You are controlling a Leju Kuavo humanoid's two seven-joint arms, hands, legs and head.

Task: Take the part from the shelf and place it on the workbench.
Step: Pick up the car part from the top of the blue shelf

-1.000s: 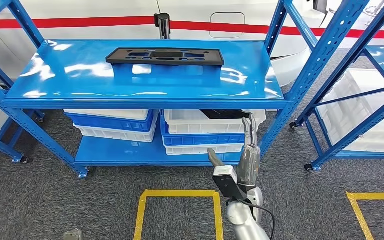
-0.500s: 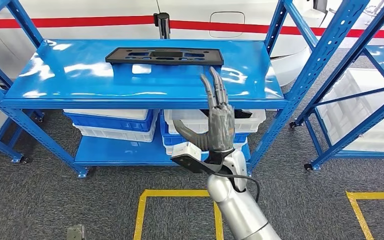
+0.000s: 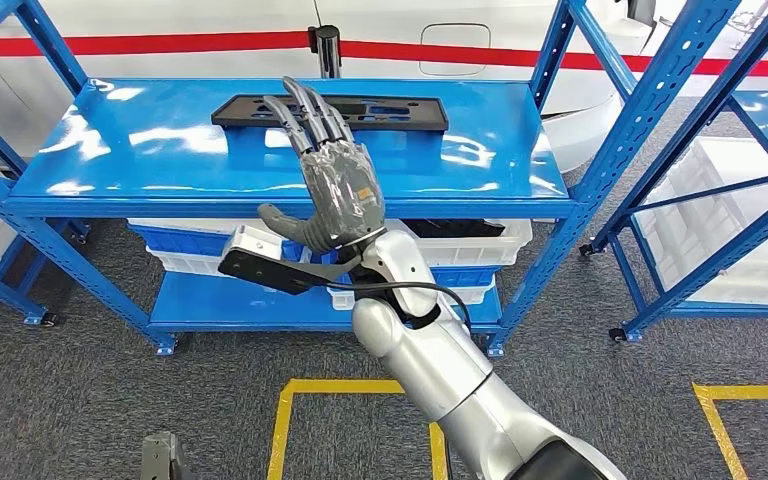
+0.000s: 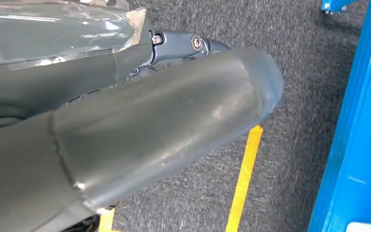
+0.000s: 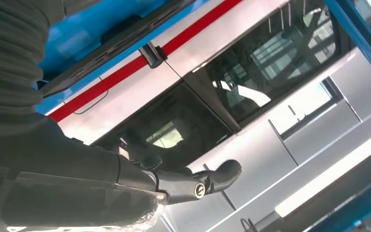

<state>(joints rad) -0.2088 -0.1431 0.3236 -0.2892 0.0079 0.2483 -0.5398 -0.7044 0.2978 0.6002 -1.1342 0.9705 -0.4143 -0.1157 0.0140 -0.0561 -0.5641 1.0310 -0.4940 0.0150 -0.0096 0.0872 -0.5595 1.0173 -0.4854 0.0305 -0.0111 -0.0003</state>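
A flat black part (image 3: 392,112) with several cut-outs lies at the back of the blue top shelf (image 3: 160,150). My right hand (image 3: 335,185) is raised in front of the shelf with its fingers (image 3: 305,110) straight and apart, holding nothing. Its fingertips overlap the left half of the part, and I cannot tell whether they touch it. In the right wrist view the part's edge (image 5: 121,42) runs past my dark fingers (image 5: 193,183). My left hand (image 4: 125,130) hangs over the grey carpet with its thumb out and nothing in it.
White and blue bins (image 3: 230,250) are stacked on the lower shelf. Blue uprights (image 3: 640,110) stand at the right, with a second rack (image 3: 750,200) beyond them. Yellow tape (image 3: 360,387) marks a square on the carpet. A white vehicle with a red stripe (image 3: 160,44) stands behind.
My right arm has swung up and to the left, from low in front of the lower bins to above the top shelf. The part has not moved.
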